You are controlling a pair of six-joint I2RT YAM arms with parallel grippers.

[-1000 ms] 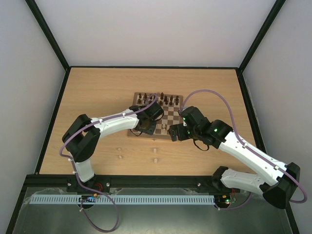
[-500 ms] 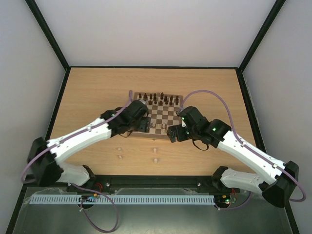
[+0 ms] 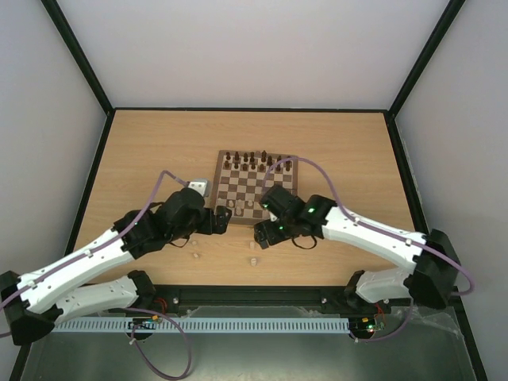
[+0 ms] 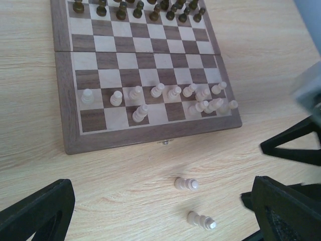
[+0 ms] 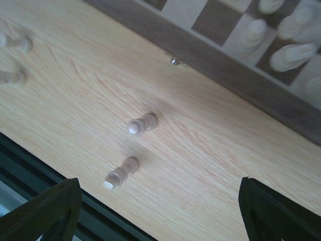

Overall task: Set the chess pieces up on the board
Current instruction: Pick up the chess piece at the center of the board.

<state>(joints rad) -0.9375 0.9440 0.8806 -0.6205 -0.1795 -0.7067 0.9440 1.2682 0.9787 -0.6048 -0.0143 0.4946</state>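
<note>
The board (image 3: 279, 190) lies mid-table, with several pale chess pieces (image 4: 158, 91) standing in its two near rows. Two pale pieces (image 4: 186, 184) stand on the table just in front of the board's near edge; the right wrist view shows them too (image 5: 142, 124). Two more pale pieces (image 3: 194, 248) stand further left on the table. My left gripper (image 3: 219, 221) hangs open at the board's near left corner, holding nothing. Just above the middle pair my right gripper (image 3: 262, 235) hovers, its jaws wide apart and empty.
Dark brown pieces (image 3: 255, 161) fill the board's far rows. The board's brown frame (image 5: 235, 73) with a small metal catch runs close behind the middle pair. The table's near edge and black rail (image 5: 60, 173) lie right beside those pieces.
My left arm has pulled back off the board toward the near left and its jaws have opened. My right gripper has slid from the board's near rows down over the loose pieces on the table.
</note>
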